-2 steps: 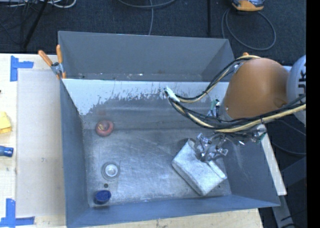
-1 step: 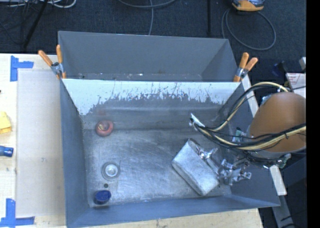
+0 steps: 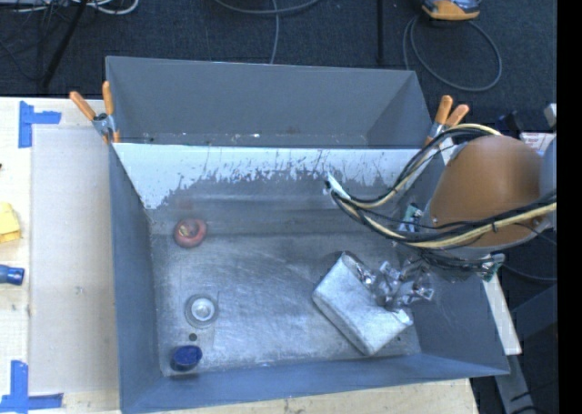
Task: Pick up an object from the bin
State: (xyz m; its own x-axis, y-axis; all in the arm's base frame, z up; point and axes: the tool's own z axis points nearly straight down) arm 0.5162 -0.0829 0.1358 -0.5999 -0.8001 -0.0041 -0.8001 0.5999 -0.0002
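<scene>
My gripper [image 3: 393, 291] is low in the bin's right part, its metal fingers over the right end of a grey-white rectangular block [image 3: 350, 305] that lies flat on the floor. The fingertips touch or hover just above the block's top near its right edge. Nothing shows between the fingers.
A small reddish round cap lies at the left back of the floor [image 3: 189, 233]. A clear round lid [image 3: 200, 309] and a blue cap [image 3: 186, 358] sit near the front left corner. The arm with its orange cover and cables reaches in over the right wall.
</scene>
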